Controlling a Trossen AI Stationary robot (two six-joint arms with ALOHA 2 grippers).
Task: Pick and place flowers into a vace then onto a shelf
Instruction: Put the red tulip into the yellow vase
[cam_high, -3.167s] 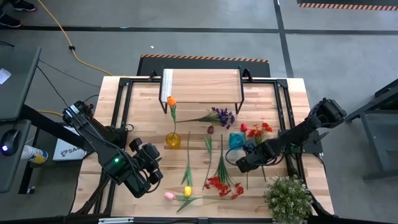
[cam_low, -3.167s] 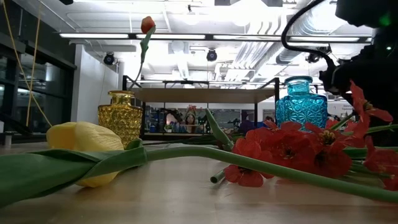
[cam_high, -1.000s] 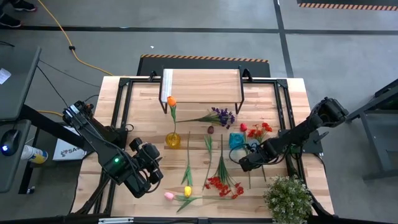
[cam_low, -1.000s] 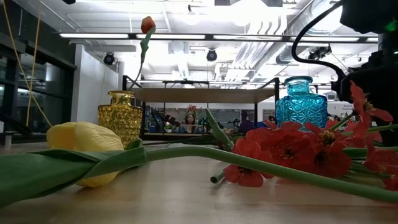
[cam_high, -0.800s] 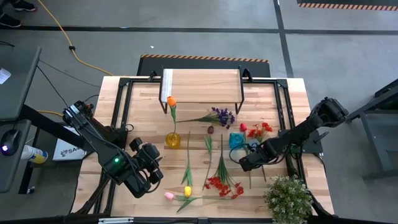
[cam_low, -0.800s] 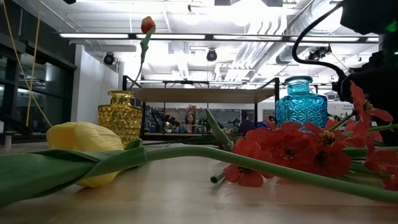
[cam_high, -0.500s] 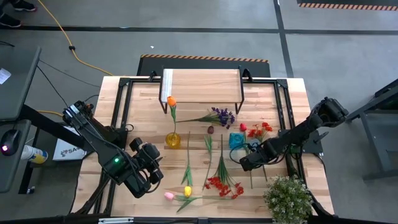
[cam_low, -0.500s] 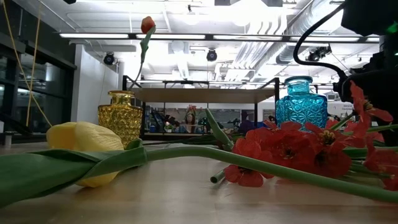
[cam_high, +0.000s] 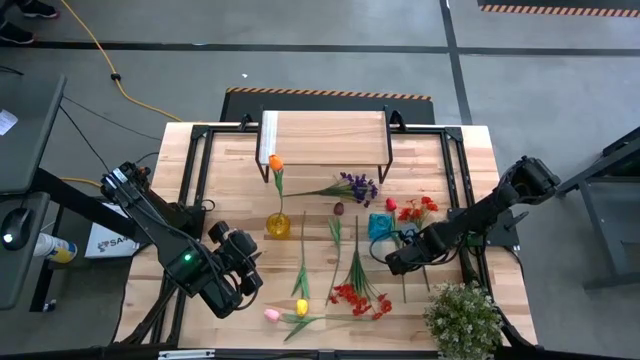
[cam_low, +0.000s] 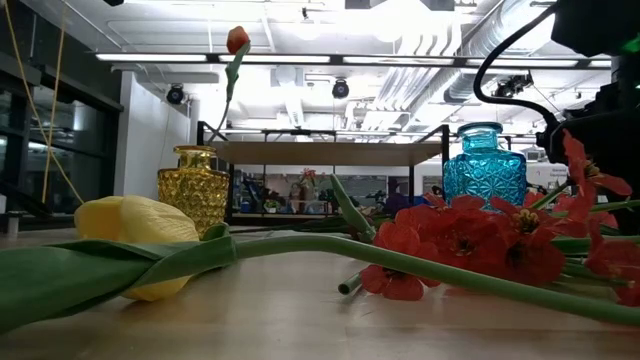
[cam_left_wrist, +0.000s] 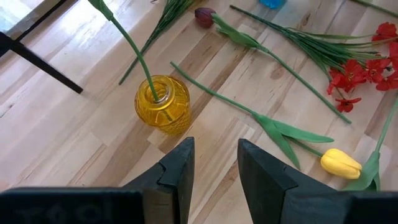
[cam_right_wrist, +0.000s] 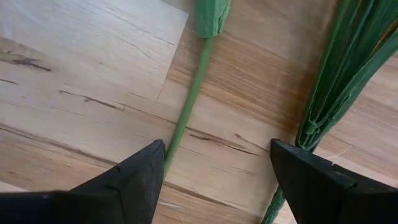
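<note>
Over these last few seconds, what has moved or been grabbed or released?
The right claw crept slightly to the right, jaws open over a green stem, nothing taken or released. The left claw, yellow vase with its orange tulip, and loose flowers stayed put.

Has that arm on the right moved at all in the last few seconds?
Yes. The right end effector has crept slightly away from the blue vase, toward the potted plant.

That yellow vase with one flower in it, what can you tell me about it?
The yellow vase is a small, round-bellied jar of amber glass with a faceted pattern and a narrow neck. It stands upright on the wooden table, in front of the shelf. One orange tulip rises from it on a long green stem. Neither claw touches it; the left claw hovers nearby, pointed its way.
</note>
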